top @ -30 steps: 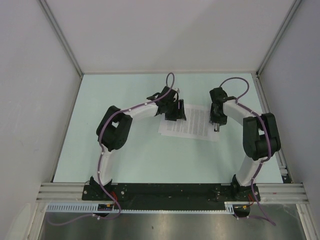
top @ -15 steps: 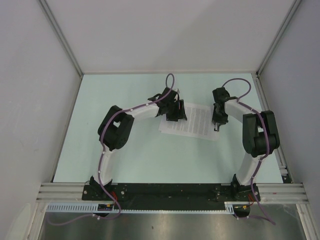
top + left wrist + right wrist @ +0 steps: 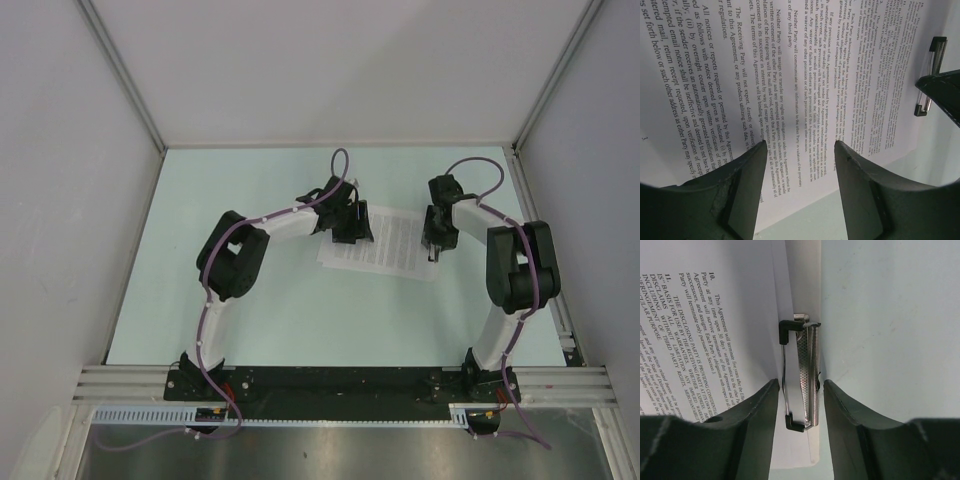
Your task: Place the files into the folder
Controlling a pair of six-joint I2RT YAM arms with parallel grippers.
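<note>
So, the files [image 3: 383,246] lie stacked a bit right of center in the top view, with the folder [image 3: 802,280] peeking out along their edge. The left gripper [image 3: 800,147] sits over the printed text, fingers well apart and holding nothing. The right gripper [image 3: 800,385] straddles the metal clip [image 3: 802,375], fingers slightly apart, just beside it.

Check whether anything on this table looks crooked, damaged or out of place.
Only one thing: the white printed paper sheets lie skewed, their edges not parallel to those of the pale green table. The small metal clip at their right end sits between the right gripper's open jaws. No tears or spills show.
</note>
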